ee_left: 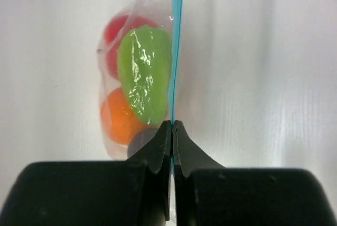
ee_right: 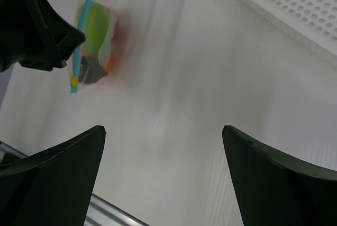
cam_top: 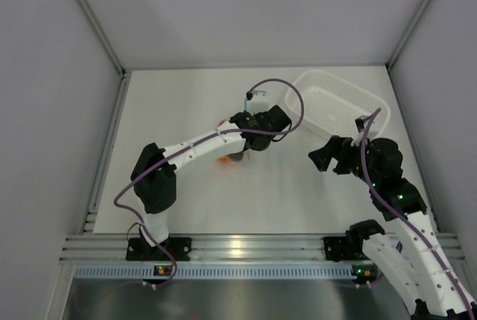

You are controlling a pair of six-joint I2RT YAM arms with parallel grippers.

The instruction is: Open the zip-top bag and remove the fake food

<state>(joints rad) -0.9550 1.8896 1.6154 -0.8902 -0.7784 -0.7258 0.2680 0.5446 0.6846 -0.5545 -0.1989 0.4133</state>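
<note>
My left gripper [cam_top: 244, 120] is shut on the light blue zip strip [ee_left: 176, 36] of the zip-top bag [ee_left: 113, 141] and holds it off the table at mid-table. The strip's end [cam_top: 247, 101] sticks out past the gripper. The fake food is inside the clear pouch: a red ball [ee_left: 117, 30], a lime-green piece [ee_left: 143, 73], an orange ball [ee_left: 117, 119] and a dark piece [ee_left: 140, 141]. A bit of orange [cam_top: 223, 160] shows under the left arm. My right gripper [cam_top: 328, 157] is open and empty, to the right of the bag [ee_right: 97, 39] and apart from it.
A white perforated basket [cam_top: 339, 104] stands at the back right, just beyond my right gripper; its wall shows in the right wrist view [ee_right: 295, 10]. Grey walls enclose the table on three sides. An aluminium rail [cam_top: 246, 245] runs along the near edge.
</note>
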